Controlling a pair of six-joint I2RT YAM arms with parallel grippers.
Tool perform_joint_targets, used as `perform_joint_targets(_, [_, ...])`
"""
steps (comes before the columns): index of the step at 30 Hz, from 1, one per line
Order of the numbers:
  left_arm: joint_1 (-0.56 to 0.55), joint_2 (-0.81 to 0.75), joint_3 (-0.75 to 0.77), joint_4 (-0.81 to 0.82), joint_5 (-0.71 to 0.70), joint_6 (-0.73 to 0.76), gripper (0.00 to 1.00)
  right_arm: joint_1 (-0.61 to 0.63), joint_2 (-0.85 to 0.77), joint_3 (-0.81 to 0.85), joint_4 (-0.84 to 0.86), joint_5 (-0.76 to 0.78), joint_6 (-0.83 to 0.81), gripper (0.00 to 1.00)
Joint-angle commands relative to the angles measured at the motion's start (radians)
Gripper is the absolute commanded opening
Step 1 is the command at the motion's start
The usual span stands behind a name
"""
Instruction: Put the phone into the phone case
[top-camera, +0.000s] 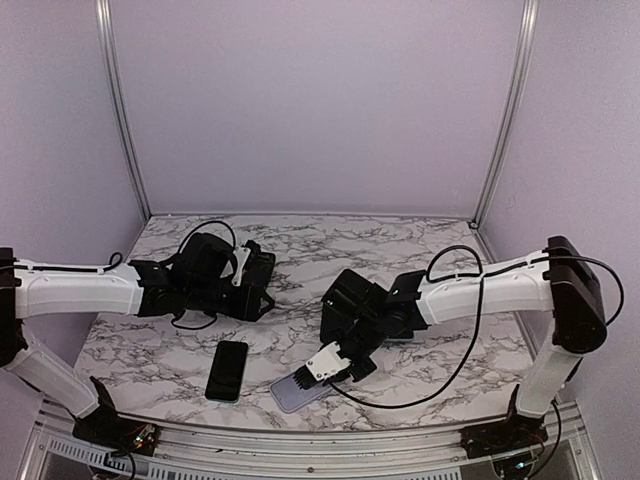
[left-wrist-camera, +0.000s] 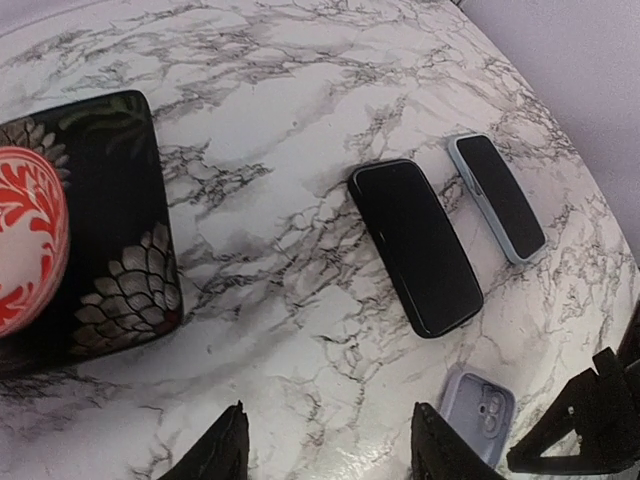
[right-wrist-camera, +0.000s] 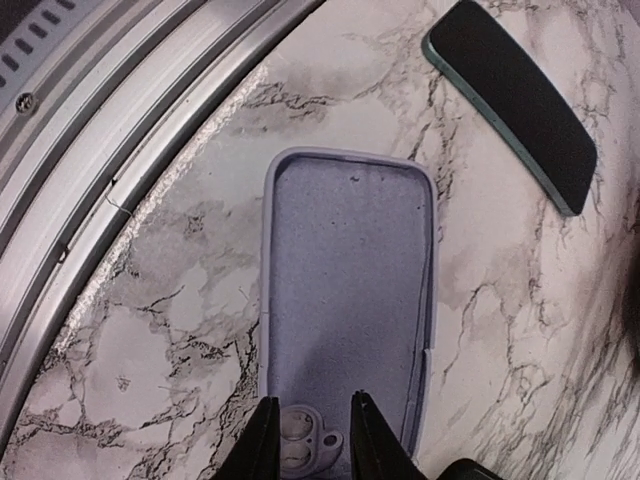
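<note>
Lavender soft-sided phone case (right-wrist-camera: 350, 300) lay nearest the front rail, open side up, on the white black-veined marble tabletop (top-camera: 400, 250). From above, its long axis ran from about 2 to 8 o'clock, with the camera-cutout end at 2 o'clock. The right gripper (right-wrist-camera: 313, 442) hung over that end with its fingers a little apart. The cutout showed in the gap between them and nothing was pinched.

At 9 o'clock from the case, near it but not touching, the flat dark-faced phone with a teal rim (top-camera: 228, 370) lay face up, by the look of it. Its long axis ran almost 12 to 6 o'clock. I could not tell which end was the top.

The phone looked stiff, glassy and slick. Lying flush on the marble, it left no lip to get under, so I judged the safest hold to be across the narrow width, on the two long rims near the middle. The case looked light and bendy and would likely skid or flex unless one end was pinned.

Farther back, between 12 and 1 o'clock from the phone and well clear of it, the left gripper (left-wrist-camera: 335, 452) had its fingers spread with nothing between them. Its wrist view also showed a second black slab (left-wrist-camera: 415, 245); I could not tell whether it was a phone or a case.
</note>
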Motion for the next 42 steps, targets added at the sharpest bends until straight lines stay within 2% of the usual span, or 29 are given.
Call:
perform_joint_targets(1, [-0.075,0.036,-0.028,-0.111,0.031,0.043,0.45,0.009,-0.162,-0.085,0.123,-0.031,0.304,0.21])
perform_joint_targets(4, [-0.125,0.051,-0.037,-0.165,0.032,0.075,0.42,0.014,-0.313,-0.234,0.314,-0.029,0.627,0.10])
perform_joint_targets(6, [-0.147,0.062,-0.040,-0.200,0.044,0.079,0.40,0.015,-0.395,-0.337,0.436,0.079,0.949,0.00])
perform_joint_targets(7, [-0.155,0.067,-0.045,-0.209,0.059,0.076,0.37,0.014,-0.420,-0.372,0.460,0.148,1.128,0.00])
perform_joint_targets(9, [-0.170,0.072,-0.063,-0.222,0.087,0.060,0.32,0.015,-0.434,-0.417,0.452,0.187,1.433,0.00])
perform_joint_targets(11, [-0.183,0.069,-0.087,-0.225,0.090,0.044,0.29,0.016,-0.414,-0.447,0.441,0.172,1.638,0.00])
perform_joint_targets(13, [-0.195,0.077,-0.104,-0.227,0.079,0.037,0.28,0.017,-0.372,-0.476,0.455,0.118,1.757,0.00])
perform_joint_targets(22, [-0.283,0.196,-0.084,-0.281,0.095,0.065,0.21,0.030,-0.164,-0.425,0.403,0.157,1.862,0.00])
perform_joint_targets(30, [-0.308,0.210,-0.093,-0.288,0.149,0.069,0.20,-0.032,0.046,-0.176,0.279,0.258,1.790,0.00])
perform_joint_targets(42, [-0.301,0.155,-0.030,-0.289,-0.004,0.057,0.21,-0.079,0.101,0.076,0.199,0.354,1.656,0.00])
